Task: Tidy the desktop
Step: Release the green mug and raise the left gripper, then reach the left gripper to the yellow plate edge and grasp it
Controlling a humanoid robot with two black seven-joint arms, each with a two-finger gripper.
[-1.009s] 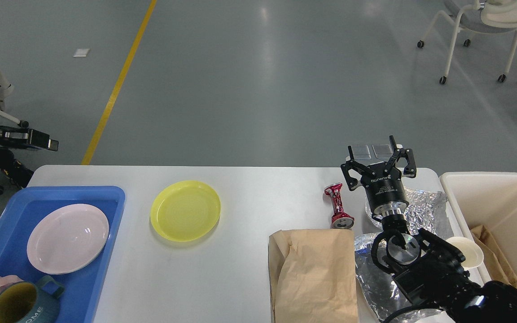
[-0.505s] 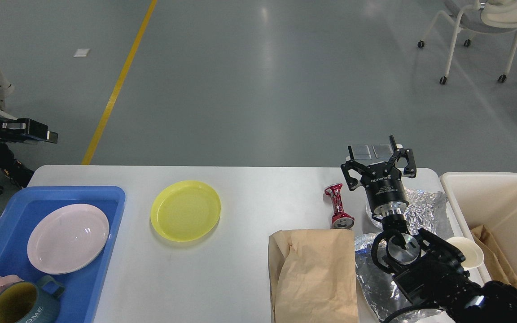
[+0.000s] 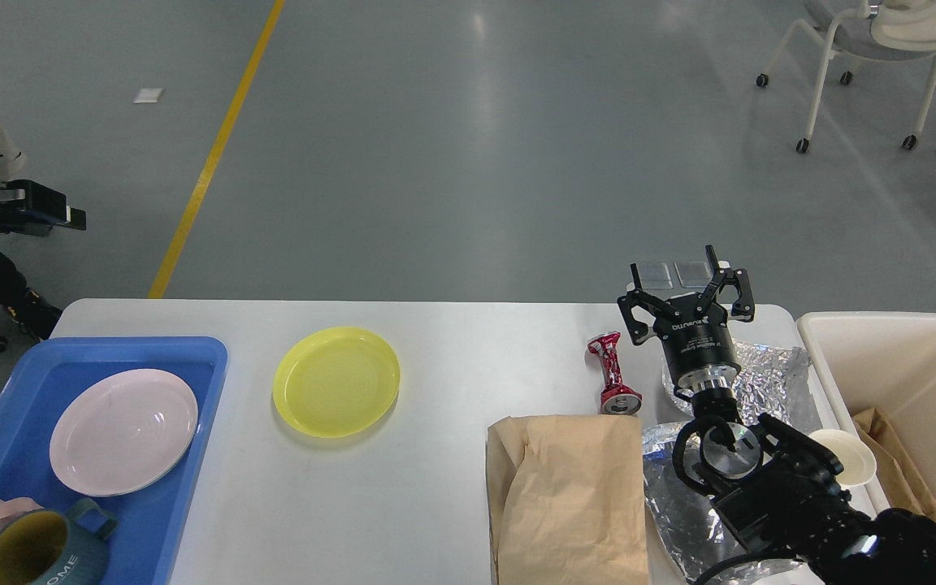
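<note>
The desktop (image 3: 435,496) is a wide white-grey tabletop. On it lie a yellow plate (image 3: 336,380), a crushed red can (image 3: 613,382), a brown paper bag (image 3: 569,496) and crumpled foil (image 3: 764,375). My right gripper (image 3: 683,280) is open and empty, held up over the far right of the desktop, just right of the can and above the foil. My left gripper (image 3: 33,207) is raised off the table's far left, over the floor; it is dark and side-on, so its fingers cannot be told apart.
A blue tray (image 3: 192,357) at the left holds a pink plate (image 3: 123,431) and two mugs (image 3: 37,548). A cream bin (image 3: 907,382) with brown paper inside stands at the right, a white paper cup (image 3: 850,457) beside it. A chair (image 3: 866,49) stands far back.
My left gripper has risen and drawn back to the left, away from the table corner. My right arm and the things on the desktop have not moved.
</note>
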